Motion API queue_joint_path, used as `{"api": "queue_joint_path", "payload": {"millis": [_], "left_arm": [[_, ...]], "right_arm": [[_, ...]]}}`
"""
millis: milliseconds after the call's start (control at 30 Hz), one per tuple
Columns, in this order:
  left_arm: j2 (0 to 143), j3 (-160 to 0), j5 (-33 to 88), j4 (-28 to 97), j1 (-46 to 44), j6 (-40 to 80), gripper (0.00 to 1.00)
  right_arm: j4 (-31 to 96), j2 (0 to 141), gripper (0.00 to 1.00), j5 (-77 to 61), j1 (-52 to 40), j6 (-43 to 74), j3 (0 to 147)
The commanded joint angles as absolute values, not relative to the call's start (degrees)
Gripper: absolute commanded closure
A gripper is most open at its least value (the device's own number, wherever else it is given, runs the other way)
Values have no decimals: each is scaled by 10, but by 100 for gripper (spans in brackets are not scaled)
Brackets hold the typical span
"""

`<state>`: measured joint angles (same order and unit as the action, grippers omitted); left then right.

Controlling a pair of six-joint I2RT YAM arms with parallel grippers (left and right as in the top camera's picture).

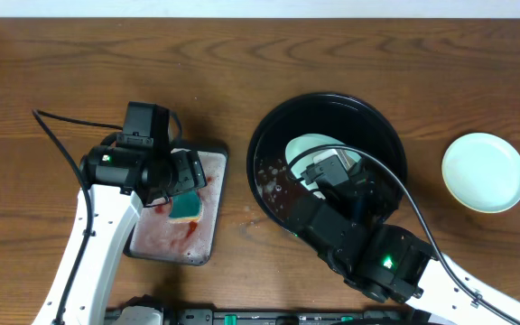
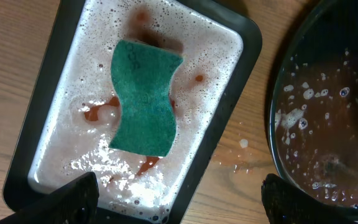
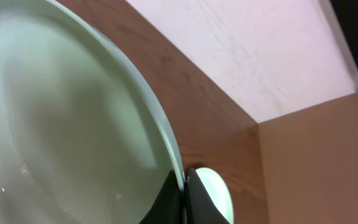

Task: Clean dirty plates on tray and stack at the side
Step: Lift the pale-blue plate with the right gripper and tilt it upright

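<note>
A large black tray [image 1: 269, 135] with foamy reddish water sits mid-table; its rim shows in the left wrist view [image 2: 278, 93]. My right gripper [image 1: 325, 171] is shut on the rim of a pale mint plate [image 1: 307, 144] and holds it tilted over the tray; the plate fills the right wrist view [image 3: 61, 124] with my fingertips [image 3: 184, 186] pinching its edge. A second mint plate [image 1: 484, 171] lies on the bare wood at the right, also seen behind the fingers [image 3: 219, 193]. My left gripper [image 2: 179, 199] is open above a green sponge [image 2: 143, 98]. The yellow plate is not visible.
The green sponge [image 1: 186, 206] lies in a small rectangular tray [image 1: 208, 158] of soapy red-stained water left of the black tray; the rectangular tray's rim shows in the left wrist view [image 2: 247, 43]. Drips wet the wood [image 2: 241, 155] between the two trays. A black cable [image 1: 61, 135] runs across the left.
</note>
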<state>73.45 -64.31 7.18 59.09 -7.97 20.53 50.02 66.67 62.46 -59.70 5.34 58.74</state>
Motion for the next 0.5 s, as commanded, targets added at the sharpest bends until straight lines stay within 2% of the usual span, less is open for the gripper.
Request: {"api": "queue_joint_path", "payload": {"millis": [0, 467], "left_arm": [[734, -644, 71, 593, -78, 200, 16], [734, -644, 71, 593, -78, 200, 15]], "right_arm": [[499, 664, 99, 684, -601, 51, 588], [499, 664, 99, 722, -601, 44, 588]]}}
